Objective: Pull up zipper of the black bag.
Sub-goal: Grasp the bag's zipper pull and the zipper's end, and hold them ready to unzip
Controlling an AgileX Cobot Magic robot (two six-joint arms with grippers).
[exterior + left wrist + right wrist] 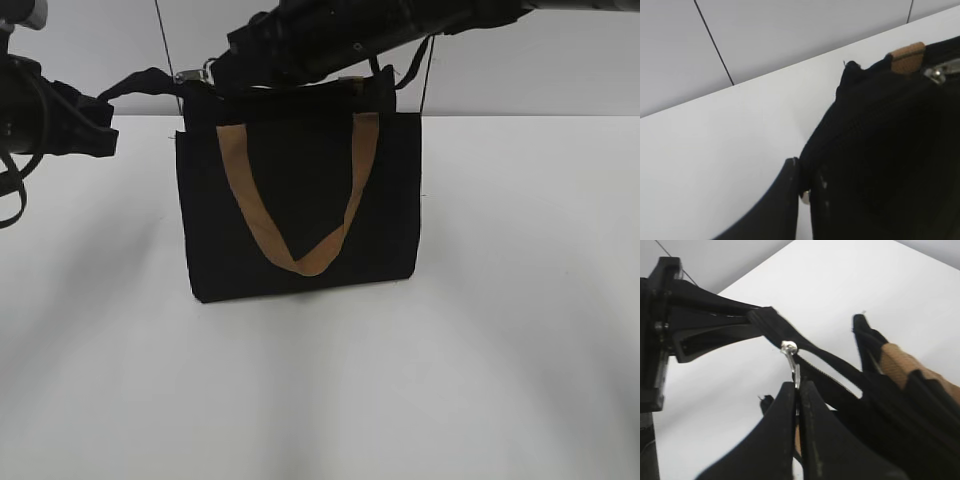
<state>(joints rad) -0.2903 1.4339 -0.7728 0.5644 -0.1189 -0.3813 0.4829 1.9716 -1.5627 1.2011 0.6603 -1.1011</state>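
The black bag [300,200] is standing upright on the white counter [320,390], just left of centre in the exterior view, with its tan handle [300,190] hanging in a V down the front face.

At the upper left of that view, the left gripper [100,120] is clamping a black strap tab [145,82] that is running out from the bag's top left corner. The right wrist view is showing this from the other side: at its left edge, the left gripper [747,322] is pinching the tab [770,325] flat, with its jaws closed down on the fabric.

The right arm is reaching in from the upper right of the exterior view, lying across the bag's top edge. In the right wrist view, low in the frame, the right gripper [798,387] is squeezing the silver zipper pull [792,362] between its two dark fingers [777,430], with no gap showing. The pull is sitting near the tab end of the bag's top.

In the left wrist view, the bag [880,160] is filling the right half of the frame.
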